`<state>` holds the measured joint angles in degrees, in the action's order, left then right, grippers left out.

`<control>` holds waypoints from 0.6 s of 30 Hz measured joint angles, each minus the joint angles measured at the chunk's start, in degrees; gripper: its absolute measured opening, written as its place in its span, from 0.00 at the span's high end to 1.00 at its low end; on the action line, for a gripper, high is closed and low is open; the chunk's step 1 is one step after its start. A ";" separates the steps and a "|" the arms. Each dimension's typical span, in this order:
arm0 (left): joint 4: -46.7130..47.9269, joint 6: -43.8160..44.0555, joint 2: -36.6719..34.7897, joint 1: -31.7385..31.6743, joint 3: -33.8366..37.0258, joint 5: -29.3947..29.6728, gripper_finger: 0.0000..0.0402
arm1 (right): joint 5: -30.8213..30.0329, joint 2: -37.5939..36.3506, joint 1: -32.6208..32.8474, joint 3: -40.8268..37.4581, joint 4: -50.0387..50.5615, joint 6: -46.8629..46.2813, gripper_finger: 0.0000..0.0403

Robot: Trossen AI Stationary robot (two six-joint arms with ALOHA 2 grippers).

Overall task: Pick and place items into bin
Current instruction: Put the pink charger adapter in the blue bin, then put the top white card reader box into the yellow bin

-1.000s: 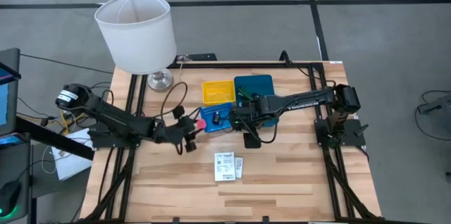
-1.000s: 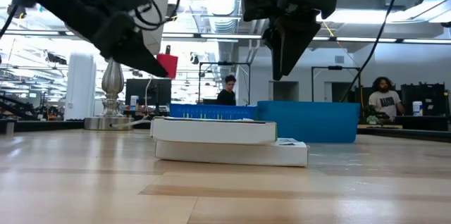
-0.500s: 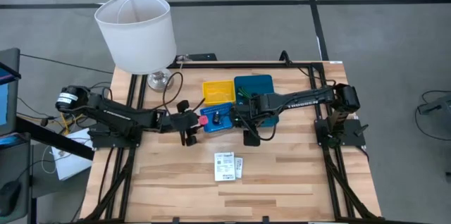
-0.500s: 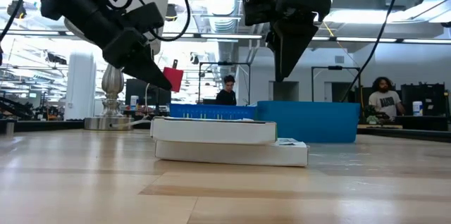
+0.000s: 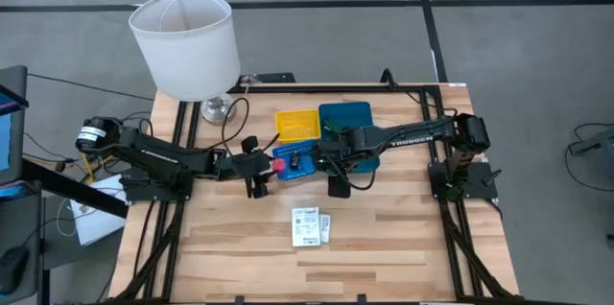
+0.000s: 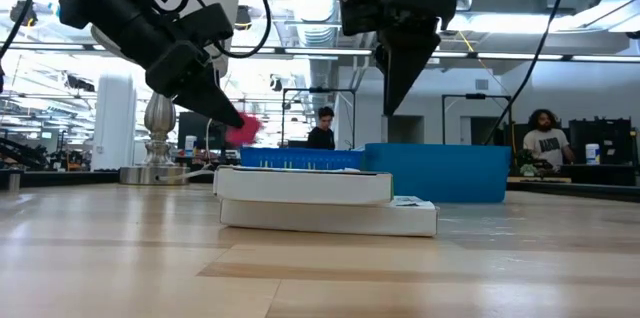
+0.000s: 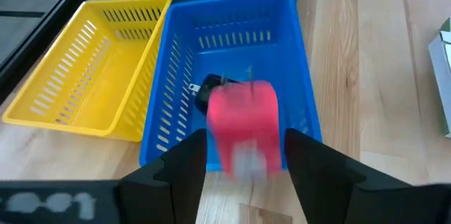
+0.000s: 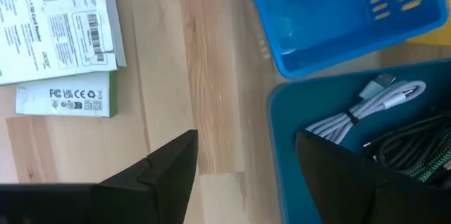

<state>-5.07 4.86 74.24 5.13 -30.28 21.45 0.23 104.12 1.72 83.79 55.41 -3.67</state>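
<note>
Red-pink block [image 7: 243, 122], small, rigid and light, blurred mid-drop between the parted left jaws [image 5: 261, 167] over the blue bin [image 7: 232, 83]; white packets [image 5: 310, 225] on near worktop [image 5: 384, 247], flat, best pinched at an edge; right jaws [image 5: 338, 182] spread, empty.

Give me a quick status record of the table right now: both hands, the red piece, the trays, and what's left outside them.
left hand: open, at the small blue slotted plastic tray
red-pink block: blurred, just past the left fingers, over the blue tray
right hand: open, empty, above the larger teal rectangular tray
teal tray contents: coiled white cable, dark cables
small yellow slotted tray: looks empty
still outside: white printed packets on the wooden table
</note>
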 joint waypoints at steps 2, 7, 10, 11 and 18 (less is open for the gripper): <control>-0.08 -0.18 0.00 -0.01 0.00 0.05 0.53 | 0.00 0.00 0.00 0.00 -0.17 -0.44 0.42; -1.51 -1.20 0.00 -0.01 -0.02 0.44 0.50 | 0.00 0.00 0.00 0.00 -0.15 -1.00 0.42; -2.23 -1.21 0.00 0.02 -0.04 1.54 0.49 | 0.00 0.00 0.00 0.00 -0.15 -1.35 0.42; -2.24 -1.18 0.00 0.02 -0.04 1.79 0.49 | 0.00 0.00 0.00 0.00 -0.17 -1.50 0.42; -2.20 5.35 0.00 0.28 -0.04 -0.88 0.49 | 0.02 0.00 0.19 0.00 -0.17 -3.60 0.42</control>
<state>-7.27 10.21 74.24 5.41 -30.33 20.57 0.25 104.12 1.91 83.79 55.24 -7.27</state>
